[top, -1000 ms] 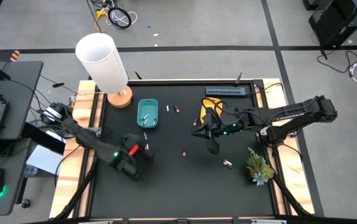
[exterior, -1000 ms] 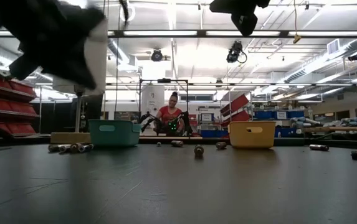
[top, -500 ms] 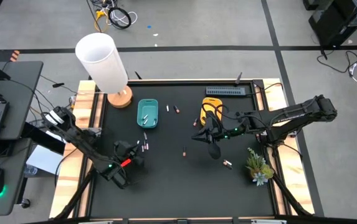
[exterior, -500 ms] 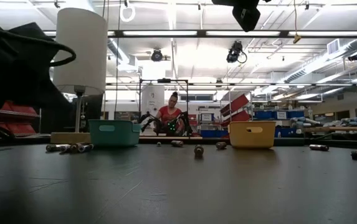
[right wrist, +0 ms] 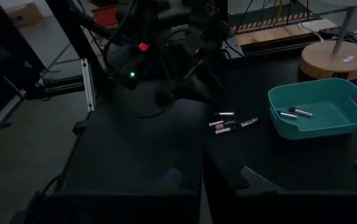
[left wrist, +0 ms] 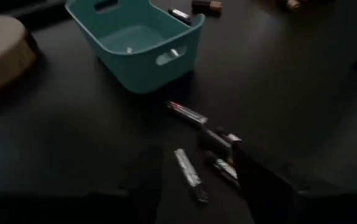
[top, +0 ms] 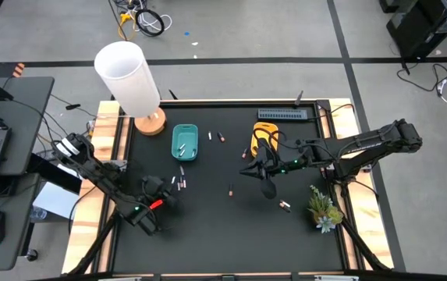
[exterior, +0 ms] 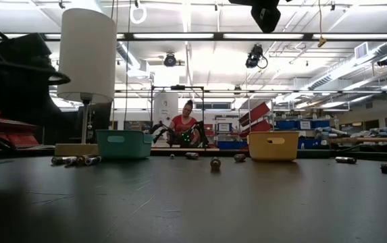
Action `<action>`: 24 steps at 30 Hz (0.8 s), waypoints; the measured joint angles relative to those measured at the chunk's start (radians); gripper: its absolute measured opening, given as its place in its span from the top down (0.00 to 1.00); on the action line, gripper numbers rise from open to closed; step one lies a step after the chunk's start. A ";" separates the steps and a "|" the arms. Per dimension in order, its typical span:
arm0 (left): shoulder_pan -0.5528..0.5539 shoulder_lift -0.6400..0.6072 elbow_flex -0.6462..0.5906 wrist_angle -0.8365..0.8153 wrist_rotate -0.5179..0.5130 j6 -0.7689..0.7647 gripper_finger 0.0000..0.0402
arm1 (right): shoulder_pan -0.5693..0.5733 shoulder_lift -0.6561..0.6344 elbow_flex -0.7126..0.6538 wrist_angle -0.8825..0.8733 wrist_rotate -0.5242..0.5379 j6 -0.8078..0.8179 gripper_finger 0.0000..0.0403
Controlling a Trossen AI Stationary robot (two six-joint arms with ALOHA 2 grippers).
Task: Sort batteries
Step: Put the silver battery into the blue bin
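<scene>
1. The left tool (top: pixel 163 200) hovers low over the dark tabletop (top: pixel 207 226), its fingers (left wrist: pixel 262 180) spread wide and empty, just beside a loose cluster of batteries (left wrist: pixel 203 149).
2. Near that cluster stands the teal tray (top: pixel 185 142), holding a few batteries.
3. More batteries lie scattered between the teal tray and the yellow tray (top: pixel 260 139).
4. The right tool (top: pixel 267 187) hangs beside the yellow tray, fingers closed and empty.

Teal tray (top: pixel 185 143) just ahead of black left gripper (top: pixel 166 193); yellow tray (top: pixel 260 139) beside black right gripper (top: pixel 247 170). White lampshade (top: pixel 126 76), pale wooden base (top: pixel 151 122), black table (top: pixel 223 234).
</scene>
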State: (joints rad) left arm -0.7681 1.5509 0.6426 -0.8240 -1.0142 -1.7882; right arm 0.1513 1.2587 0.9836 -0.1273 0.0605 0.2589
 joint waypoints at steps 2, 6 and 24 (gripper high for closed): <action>0.000 0.000 0.000 -0.032 -0.002 0.000 0.46 | 0.000 0.000 0.000 0.004 -0.001 0.000 0.95; 0.000 0.000 -0.042 0.012 -0.043 0.000 0.45 | 0.000 0.000 0.000 0.019 -0.001 -0.009 0.96; 0.024 0.027 -0.244 0.376 -0.118 0.007 0.51 | 0.000 0.000 0.000 0.029 -0.002 -0.026 0.96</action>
State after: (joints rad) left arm -0.7442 1.5775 0.3991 -0.4478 -1.1318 -1.7814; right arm 0.1513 1.2587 0.9833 -0.0982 0.0586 0.2325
